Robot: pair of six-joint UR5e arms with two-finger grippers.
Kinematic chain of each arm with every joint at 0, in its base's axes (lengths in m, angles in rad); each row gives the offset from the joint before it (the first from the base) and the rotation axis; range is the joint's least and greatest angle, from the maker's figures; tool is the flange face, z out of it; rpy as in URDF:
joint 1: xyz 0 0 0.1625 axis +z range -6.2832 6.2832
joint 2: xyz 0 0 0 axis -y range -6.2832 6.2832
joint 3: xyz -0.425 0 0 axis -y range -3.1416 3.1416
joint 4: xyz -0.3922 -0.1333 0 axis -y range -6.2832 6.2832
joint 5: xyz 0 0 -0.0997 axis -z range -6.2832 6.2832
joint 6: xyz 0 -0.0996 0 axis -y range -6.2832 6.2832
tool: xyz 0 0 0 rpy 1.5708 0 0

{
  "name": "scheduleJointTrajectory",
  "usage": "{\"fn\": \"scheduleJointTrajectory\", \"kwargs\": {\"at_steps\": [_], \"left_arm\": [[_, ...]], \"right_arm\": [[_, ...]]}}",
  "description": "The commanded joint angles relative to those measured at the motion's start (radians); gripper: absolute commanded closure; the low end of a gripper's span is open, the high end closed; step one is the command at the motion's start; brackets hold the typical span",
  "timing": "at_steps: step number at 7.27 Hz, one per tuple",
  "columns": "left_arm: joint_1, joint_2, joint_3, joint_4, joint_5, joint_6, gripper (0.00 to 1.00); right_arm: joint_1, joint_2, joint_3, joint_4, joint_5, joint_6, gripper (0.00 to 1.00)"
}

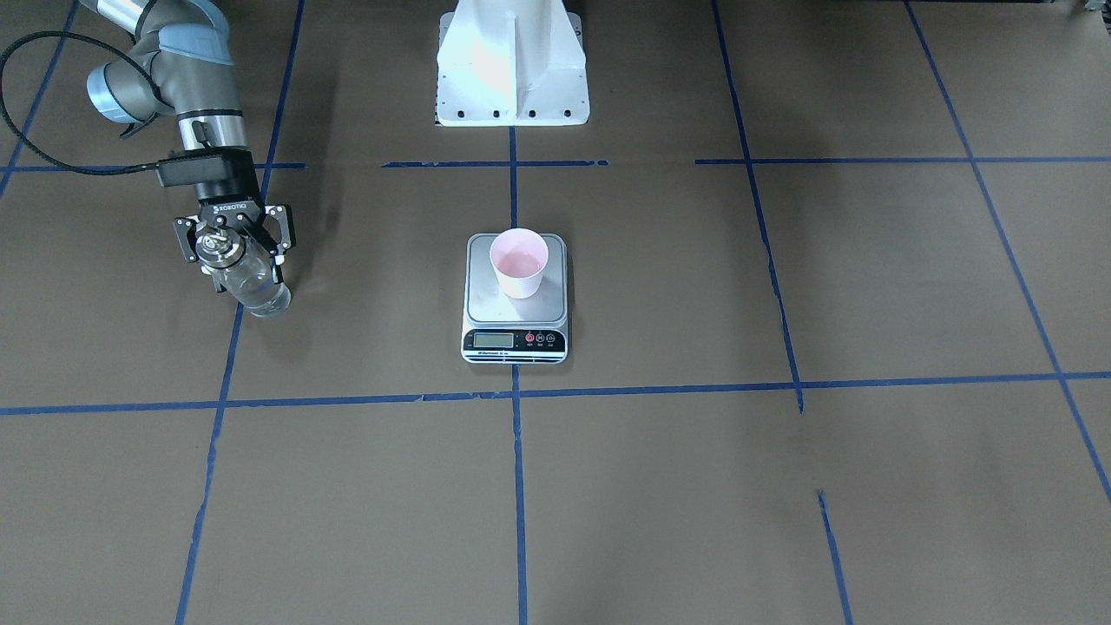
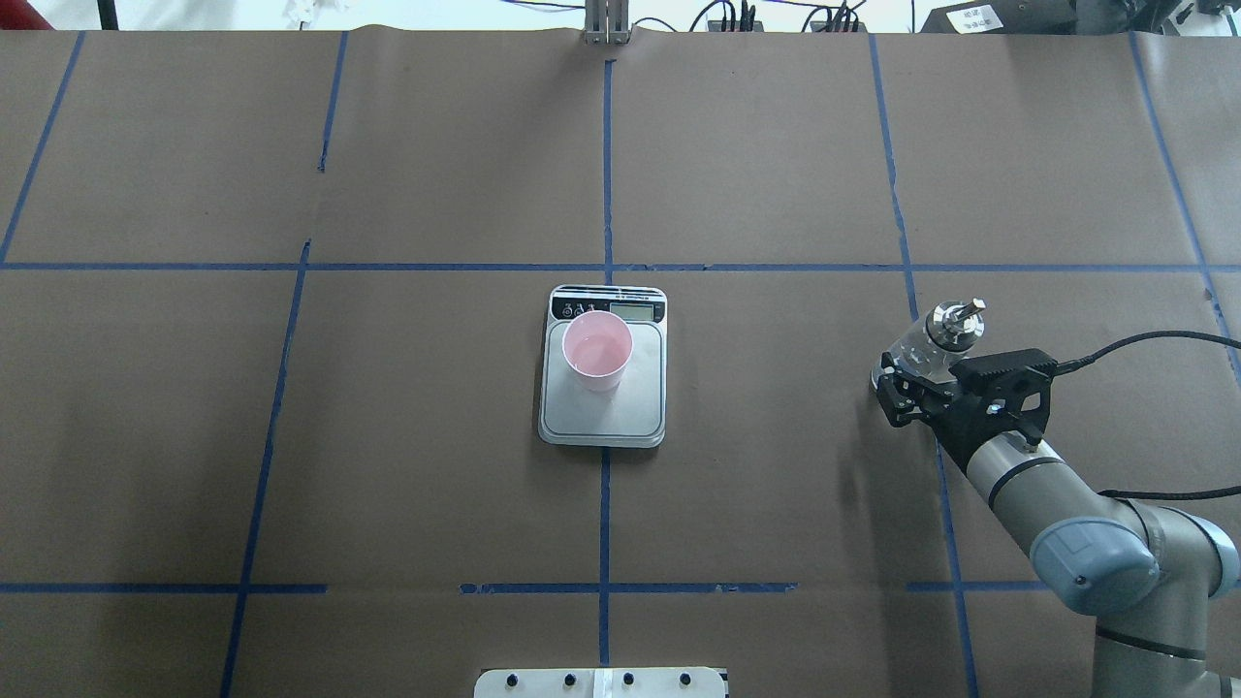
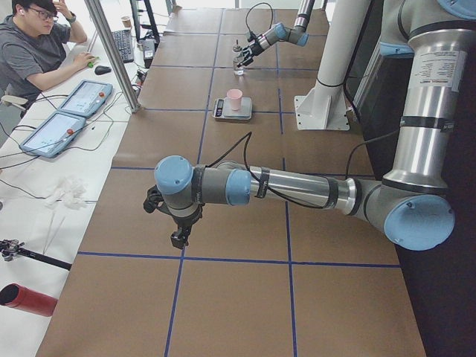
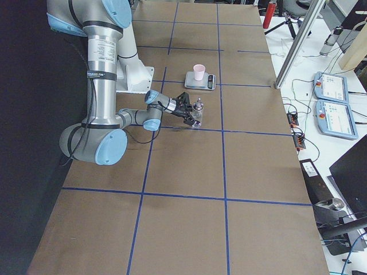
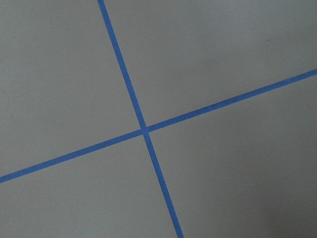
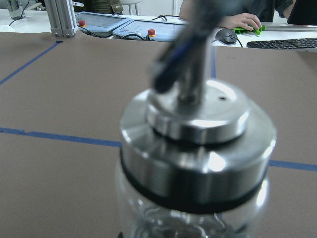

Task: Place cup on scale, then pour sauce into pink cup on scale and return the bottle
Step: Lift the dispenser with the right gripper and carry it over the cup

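The pink cup [image 1: 519, 263] stands upright on the silver scale [image 1: 486, 299] at the table's middle, with a thin sheen of clear sauce inside [image 2: 598, 349]. Far to the robot's right, my right gripper [image 1: 236, 253] is shut on the clear glass bottle [image 1: 252, 282], low over the table beside a blue tape line [image 2: 936, 339]. The bottle stands upright; its base is at or just above the paper. Its silver spout cap [image 6: 198, 124] fills the right wrist view. My left gripper [image 3: 178, 236] hangs over the table far to the left; whether it is open I cannot tell.
The white robot pedestal [image 1: 512, 65] stands behind the scale. Blue tape lines [image 5: 143, 130] grid the brown paper. A person sits at a side desk [image 3: 44, 52] with tablets [image 3: 82, 97] beyond the table's far edge.
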Motion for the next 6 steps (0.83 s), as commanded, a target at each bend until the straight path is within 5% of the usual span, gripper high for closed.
{"fn": "scheduleJointTrajectory", "kwargs": {"at_steps": [1, 6], "left_arm": [[0.0, -0.001, 0.0, 0.0, -0.002, 0.0, 0.0], [0.002, -0.001, -0.005, 0.0, -0.002, 0.0, 0.0]], "right_arm": [[0.002, 0.003, 0.003, 0.0, -0.028, 0.0, 1.0], [0.063, 0.145, 0.049, 0.0, -0.02, -0.216, 1.0]]}}
